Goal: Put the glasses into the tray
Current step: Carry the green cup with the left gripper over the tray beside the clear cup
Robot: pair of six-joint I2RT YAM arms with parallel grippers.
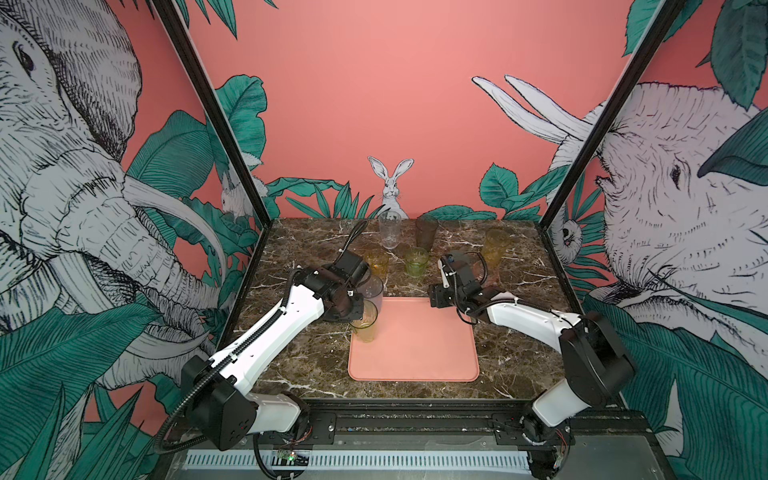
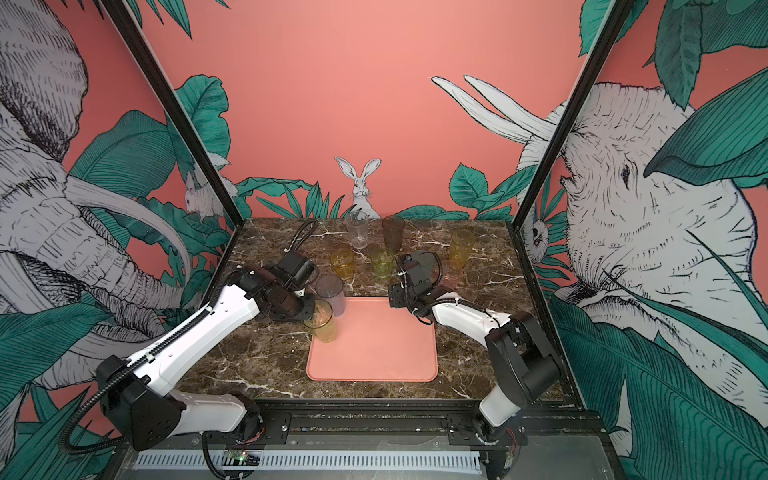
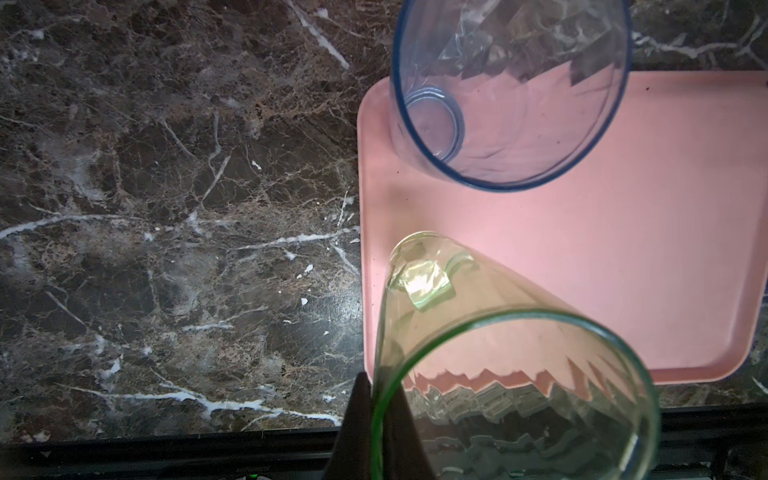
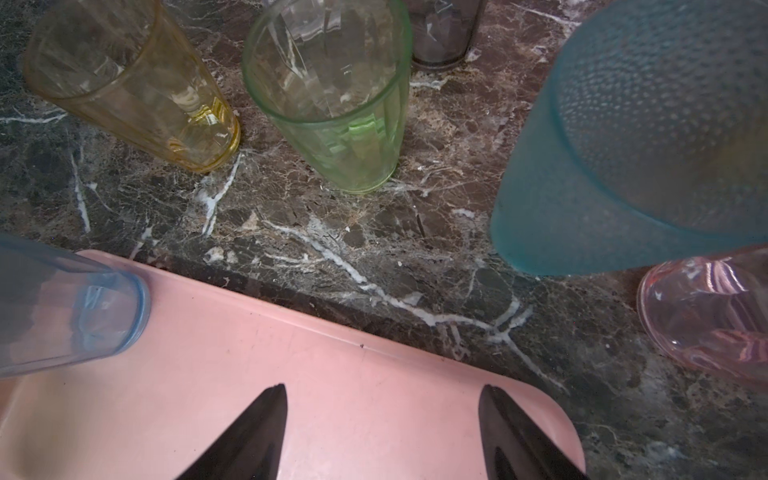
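My left gripper (image 3: 380, 399) is shut on the rim of a tall yellow-green glass (image 3: 498, 332), one finger inside and one outside. In both top views this glass (image 1: 365, 328) hangs over the left edge of the salmon-pink tray (image 1: 415, 345). A grey-blue glass (image 1: 372, 286) stands upright in the tray's far left corner. My right gripper (image 4: 382, 388) hangs open and empty over the tray's far right corner (image 4: 332, 353). On the marble behind the tray stand an amber glass (image 4: 137, 83), a green glass (image 4: 332, 104), a frosted blue glass (image 4: 623, 145) and a pink glass (image 4: 706, 316).
Near the back wall stand a clear glass (image 1: 390, 228), a smoky dark glass (image 1: 426, 232) and a tall yellow glass (image 1: 495, 245). The right arm (image 1: 519, 316) hides part of the glasses behind it. Black frame posts (image 1: 232, 149) flank the table.
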